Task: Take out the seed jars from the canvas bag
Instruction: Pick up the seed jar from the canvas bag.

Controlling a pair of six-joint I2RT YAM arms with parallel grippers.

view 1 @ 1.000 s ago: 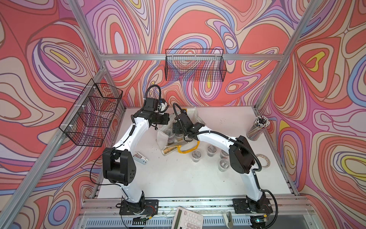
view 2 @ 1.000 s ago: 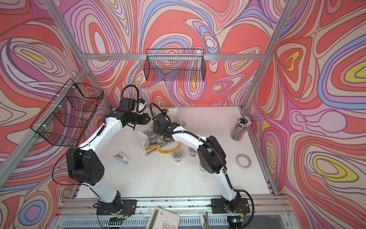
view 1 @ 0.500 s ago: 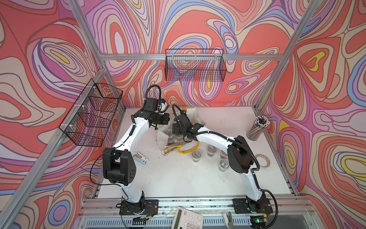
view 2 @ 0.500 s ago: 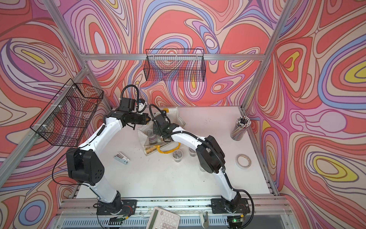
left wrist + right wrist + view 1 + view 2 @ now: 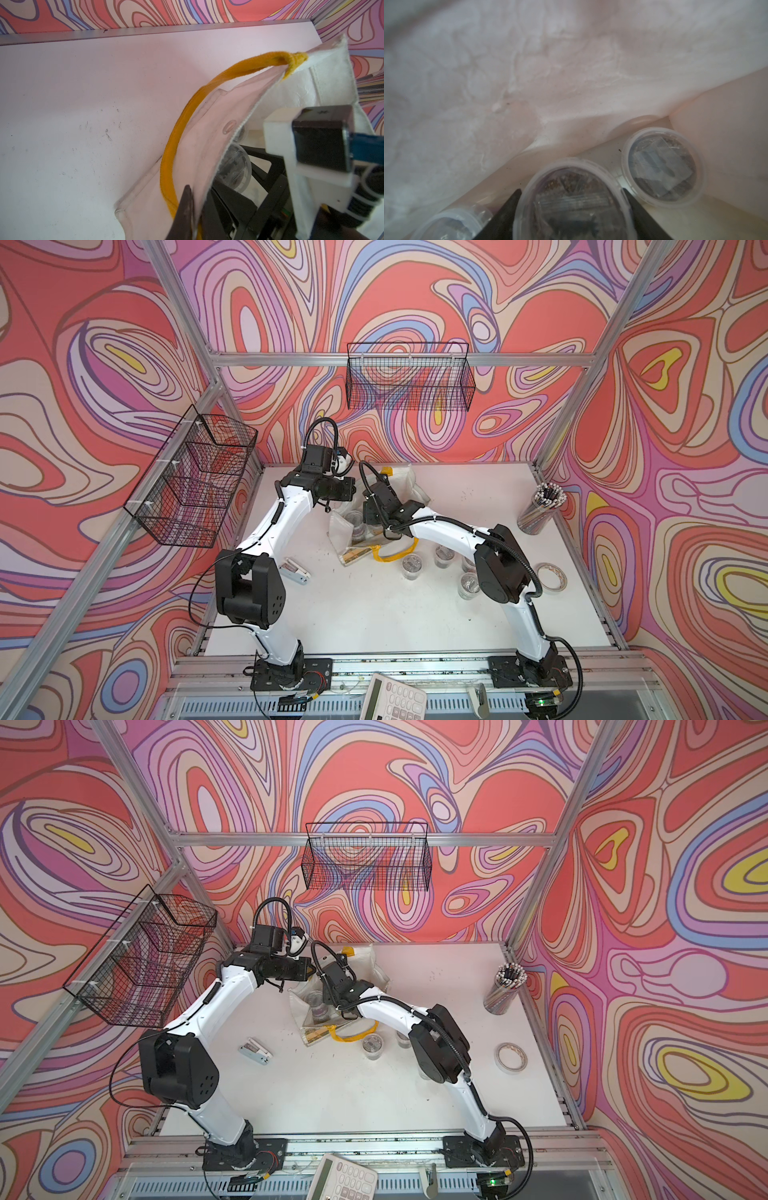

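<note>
Inside the canvas bag (image 5: 203, 133), whose rim the left hand (image 5: 197, 199) pinches, the right hand (image 5: 571, 190) clamps a seed jar (image 5: 571, 209) that seems light, stiff but slippery, so it is best gripped under the lid (image 5: 548, 172).

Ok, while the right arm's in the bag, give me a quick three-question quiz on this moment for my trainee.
1. True or false: the jaws of the left gripper are shut on the edge of the canvas bag.
2. What sits between the jaws of the right gripper? A) roll of tape B) seed jar C) cup of pencils
3. Fill in: the right wrist view shows ___ lidded jars inside the bag.
Key: 1 true; 2 B; 3 three.
</note>
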